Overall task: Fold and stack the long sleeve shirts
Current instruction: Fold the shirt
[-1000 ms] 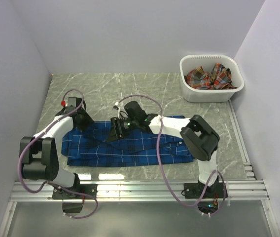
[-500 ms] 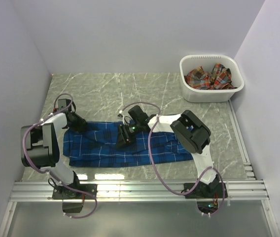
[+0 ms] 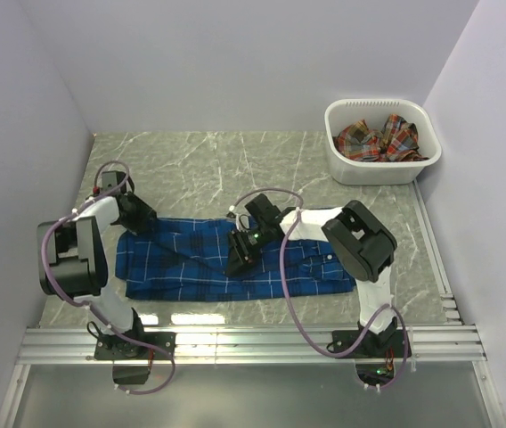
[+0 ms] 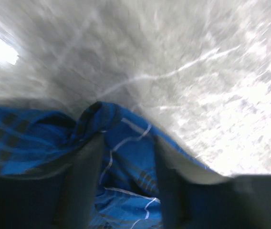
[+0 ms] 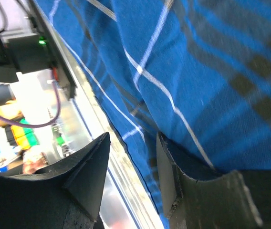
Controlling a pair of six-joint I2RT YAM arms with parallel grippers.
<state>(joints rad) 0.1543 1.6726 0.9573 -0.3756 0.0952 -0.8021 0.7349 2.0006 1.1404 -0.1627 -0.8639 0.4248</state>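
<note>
- Blue plaid cloth shirt [image 3: 182, 267], flat oblong, long axis sideways, collar end toward white plastic basket [image 3: 382, 172].
- Left gripper [image 3: 142, 220]: cloth bunched between fingers, grip unclear.
- Right gripper [image 3: 237, 262]: jaws parted, released.

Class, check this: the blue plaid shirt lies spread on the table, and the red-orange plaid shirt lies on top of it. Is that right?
No. The red-orange plaid shirt sits in the white basket, as the top external view shows; the blue plaid shirt does lie spread on the table.
</note>
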